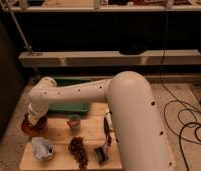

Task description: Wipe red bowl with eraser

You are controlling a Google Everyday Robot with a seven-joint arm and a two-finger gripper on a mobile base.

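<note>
The red bowl (30,128) sits at the left edge of the wooden table (91,132), partly covered by my arm. My gripper (35,121) is at the end of the white arm, lowered into or just above the bowl. The eraser is hidden from view. A small bluish cup (73,121) stands to the right of the bowl. A pale grey-white dish (42,148) lies in front of the bowl.
A green tray (69,106) lies at the back of the table behind my arm. A dark bunch of grapes (78,150) and a black object (101,154) lie at the front. Cables (186,120) run across the floor at right.
</note>
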